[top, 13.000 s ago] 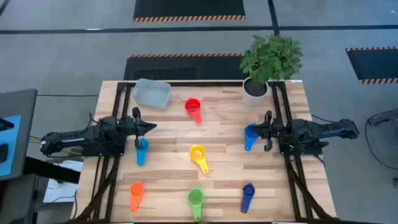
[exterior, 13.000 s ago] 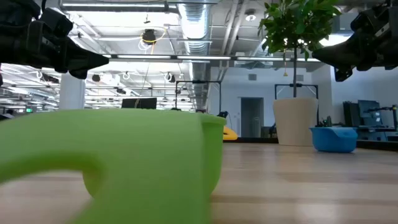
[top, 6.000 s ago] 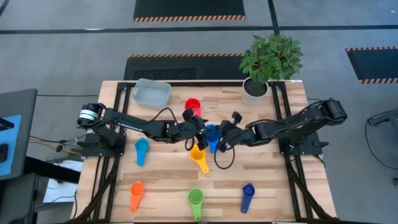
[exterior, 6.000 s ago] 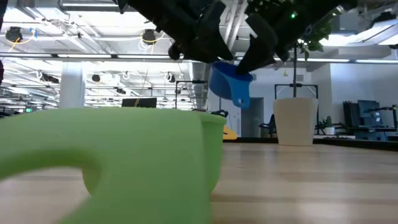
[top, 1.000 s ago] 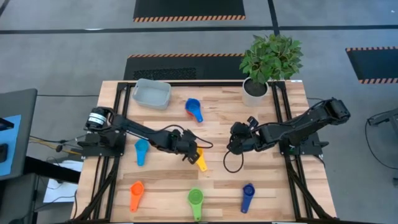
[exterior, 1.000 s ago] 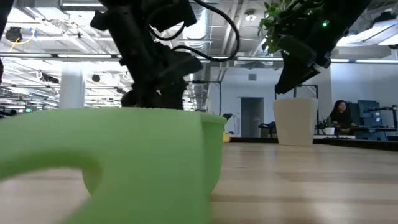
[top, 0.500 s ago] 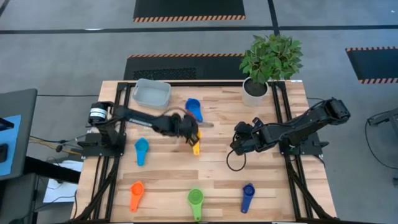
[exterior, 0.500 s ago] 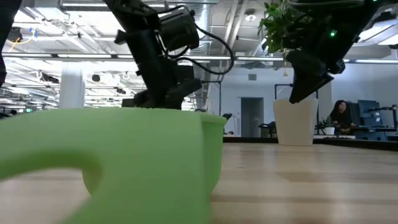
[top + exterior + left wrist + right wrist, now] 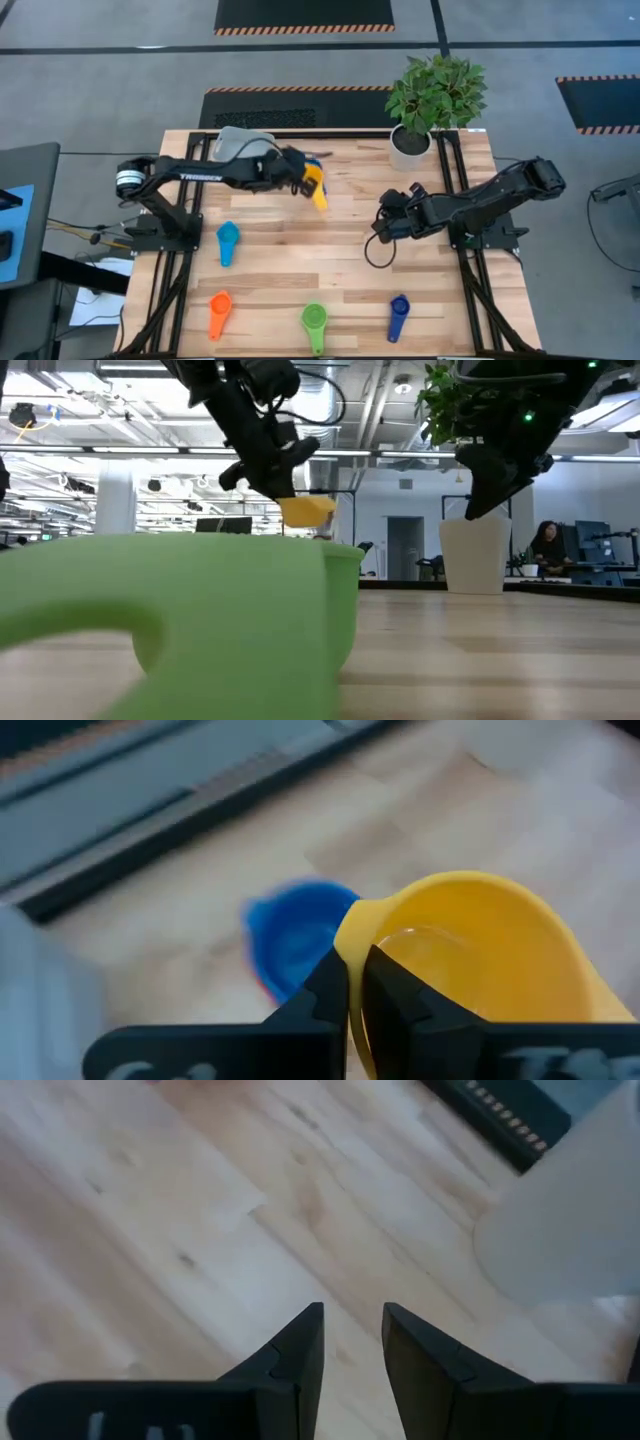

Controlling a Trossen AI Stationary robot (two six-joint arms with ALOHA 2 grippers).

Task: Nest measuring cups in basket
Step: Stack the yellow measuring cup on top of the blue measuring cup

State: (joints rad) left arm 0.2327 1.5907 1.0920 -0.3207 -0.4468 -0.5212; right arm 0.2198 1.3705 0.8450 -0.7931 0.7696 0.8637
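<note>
My left gripper (image 9: 303, 180) is shut on the yellow measuring cup (image 9: 317, 188) and holds it in the air over the table's far middle, just right of the pale basket (image 9: 240, 142). In the left wrist view a blue cup (image 9: 290, 935) lies on the table below and beyond the yellow cup (image 9: 480, 960). A sliver of the red cup shows beneath the blue cup. My right gripper (image 9: 385, 222) hovers open and empty above bare wood right of centre. A light blue cup (image 9: 227, 242), an orange cup (image 9: 218, 312), a green cup (image 9: 314, 325) and a dark blue cup (image 9: 398, 316) lie on the table. My left gripper pinches the yellow cup's bowl wall at its rim (image 9: 350, 935), one finger on the inner side and one on the outer. The fingers come slanting down from the table's left. The cup is lifted clear, its bowl (image 9: 307, 510) standing out beyond the fingertips, mouth tilted.
A white plant pot (image 9: 410, 142) with a leafy plant stands at the far right. Black rails run along the table's left and right sides. The green cup (image 9: 180, 630) fills the low view's foreground. The wood between the two arms lies bare.
My left gripper, shut on the yellow cup, has lifted it off the table's middle and carried it toward the far edge, up to the blue cup and the basket. That blue cup has moved from the table's right onto the red cup; the other cups have stayed put.
</note>
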